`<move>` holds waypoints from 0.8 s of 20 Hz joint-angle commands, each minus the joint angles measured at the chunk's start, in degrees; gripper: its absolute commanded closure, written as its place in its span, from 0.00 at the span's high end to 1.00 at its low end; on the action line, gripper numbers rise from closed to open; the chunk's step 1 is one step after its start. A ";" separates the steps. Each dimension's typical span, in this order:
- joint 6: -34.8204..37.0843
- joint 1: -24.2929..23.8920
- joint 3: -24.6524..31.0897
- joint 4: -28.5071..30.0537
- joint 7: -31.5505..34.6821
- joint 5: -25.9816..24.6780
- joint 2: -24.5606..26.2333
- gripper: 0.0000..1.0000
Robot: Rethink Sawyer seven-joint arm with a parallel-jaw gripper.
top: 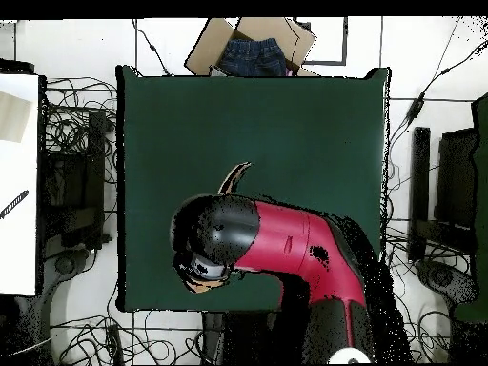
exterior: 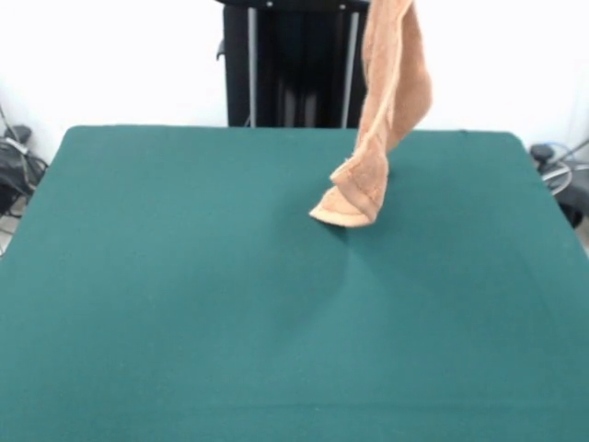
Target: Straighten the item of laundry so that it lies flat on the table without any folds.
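The peach-orange towel (exterior: pixel 391 101) is up off the desk (exterior: pixel 184 304) for all of its length. In the front view it hangs as a long, narrow, bunched strip that runs out of the picture's top edge, so whatever holds its upper end lies above the frame. Its lowest part, a folded corner with its hemmed band, hangs just above the dark green top and casts a faint shadow. The strip is creased lengthwise and doubled over on itself, nowhere spread flat. In the overhead view the red and black arm (top: pixel 305 248) reaches in over the desk's near half, and its bulky black end covers the pincer (top: pixel 202 269). Whether the pincer is spread or pressed together on the cloth cannot be told from either picture. A thin curved sliver of the towel (top: pixel 233 177) peeks out just beyond the arm's end, on the side away from the base. A little peach shows at the lower rim of the wrist, right beside the pincer. The rest of the green top around the pincer is bare felt. Well past the pincer, off the desk's far edge, an open cardboard box (top: pixel 205 50) holds a blue denim garment (top: pixel 252 55). Loose cables (top: pixel 76 124) lie on the floor to both sides.
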 commanded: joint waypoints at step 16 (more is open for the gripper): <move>18.36 -7.22 15.21 -11.27 -13.24 -6.80 -0.18 0.00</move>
